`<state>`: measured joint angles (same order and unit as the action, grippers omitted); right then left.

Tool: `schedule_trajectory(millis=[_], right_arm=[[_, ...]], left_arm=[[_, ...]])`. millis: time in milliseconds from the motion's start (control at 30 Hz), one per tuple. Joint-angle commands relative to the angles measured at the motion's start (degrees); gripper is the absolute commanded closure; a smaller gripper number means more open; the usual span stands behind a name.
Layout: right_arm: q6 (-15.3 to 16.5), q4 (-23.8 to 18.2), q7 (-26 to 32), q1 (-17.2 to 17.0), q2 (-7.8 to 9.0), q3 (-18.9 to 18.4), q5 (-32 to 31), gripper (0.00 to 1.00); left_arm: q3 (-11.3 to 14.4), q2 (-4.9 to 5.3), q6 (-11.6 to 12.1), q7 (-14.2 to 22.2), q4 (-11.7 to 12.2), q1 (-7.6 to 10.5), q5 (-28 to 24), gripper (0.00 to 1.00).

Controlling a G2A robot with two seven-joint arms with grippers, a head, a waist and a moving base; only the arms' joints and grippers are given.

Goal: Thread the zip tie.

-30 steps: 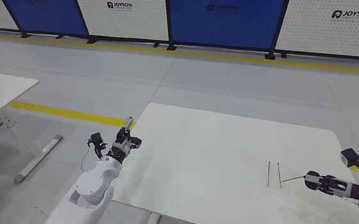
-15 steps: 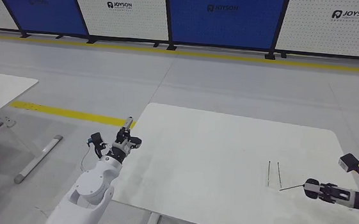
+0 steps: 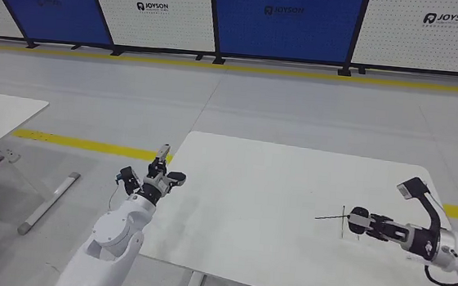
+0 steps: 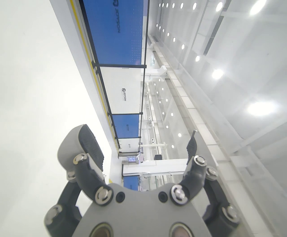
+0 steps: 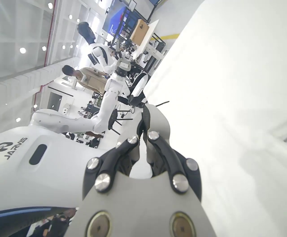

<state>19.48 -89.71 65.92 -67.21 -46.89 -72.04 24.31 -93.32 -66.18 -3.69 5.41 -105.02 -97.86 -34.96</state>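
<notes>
- black zip tie (image 3: 330, 218) is pinched at one end by the right gripper (image 3: 354, 220), fingers pressed tight together on it, up over the right part of the white table (image 3: 250, 186).
- grabbing it by the end leaves most of the strap sticking out free. i reckon that's the point, since you need a bare length to feed through the head.
- its long axis runs roughly side to side across the table, close to level, with the free tip aimed toward the robot's left, straight at the other arm.
- in the right wrist view a short black bit of it (image 5: 163, 103) pokes out past the fingertips.
- honestly can't say which end is the head and which the tail, it's too thin to tell.
- left gripper (image 4: 140, 143) is spread wide with nothing between the pads. it sits by the table's left edge, well apart from the tie.
- my guess is it's open so it can take the free end, as threading looks like a two-arm job.
- spare tie (image 3: 343, 210) lies flat on the table just beside the right gripper. it runs front to back, about square to the held one.
</notes>
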Motion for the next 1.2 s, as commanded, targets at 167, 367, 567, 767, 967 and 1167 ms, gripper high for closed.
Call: schedule_trajectory(millis=[167, 367, 567, 767, 967, 1167], right_arm=[[0.0, 0.4, -1.3, 0.9, -1.04, 2.2, -0.7, 1.00], [0.0, 0.4, -1.3, 0.9, -1.04, 2.2, -0.7, 1.00], [0.0, 0.4, -1.3, 0.9, -1.04, 2.2, -0.7, 1.00], [-0.2, -1.2, -5.0, 0.6, -1.44, 3.3, -2.8, 1.00], [0.0, -2.2, -11.7, 1.1, -2.98, 5.2, -3.2, 1.00], [0.0, -0.5, -11.1, 1.7, -4.13, 7.3, 0.5, 1.00]], left_arm=[[0.1, 0.09, -6.1, 3.7, -0.7, 1.09, -3.9, 0.00], [0.1, 0.09, -6.1, 3.7, -0.7, 1.09, -3.9, 0.00], [0.1, 0.09, -6.1, 3.7, -0.7, 1.09, -3.9, 0.00], [2.1, -0.07, -4.9, 4.6, -0.7, 1.79, -2.3, 0.00], [6.4, -0.24, -7.9, 6.9, -1.8, 3.20, -0.8, 0.00], [9.2, -0.69, -6.8, 2.4, -0.7, 4.95, 1.3, 0.00]])
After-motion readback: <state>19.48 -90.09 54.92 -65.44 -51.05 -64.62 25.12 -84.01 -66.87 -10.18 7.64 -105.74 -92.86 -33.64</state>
